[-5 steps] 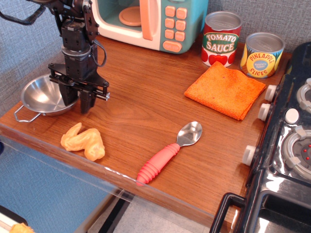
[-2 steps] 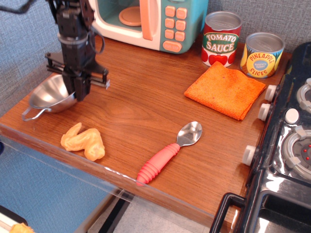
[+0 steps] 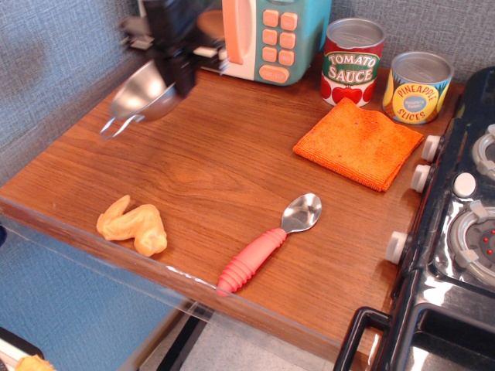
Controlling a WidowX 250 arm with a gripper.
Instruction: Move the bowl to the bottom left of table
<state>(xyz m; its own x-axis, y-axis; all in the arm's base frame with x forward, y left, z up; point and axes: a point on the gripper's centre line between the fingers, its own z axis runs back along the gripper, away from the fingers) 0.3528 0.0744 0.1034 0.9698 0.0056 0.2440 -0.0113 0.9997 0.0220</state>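
End effector clenched on steel bowl, bowl tilted, airborne near toy microwave. Back middle of worktop unreached; carry, lowering, release remained.

The gripper is showing only as a dark blur at the far left, its upper part running off the top edge, so how its jaws stand is not readable. The bowl under it is smeared too. The microwave and stove are being cropped.
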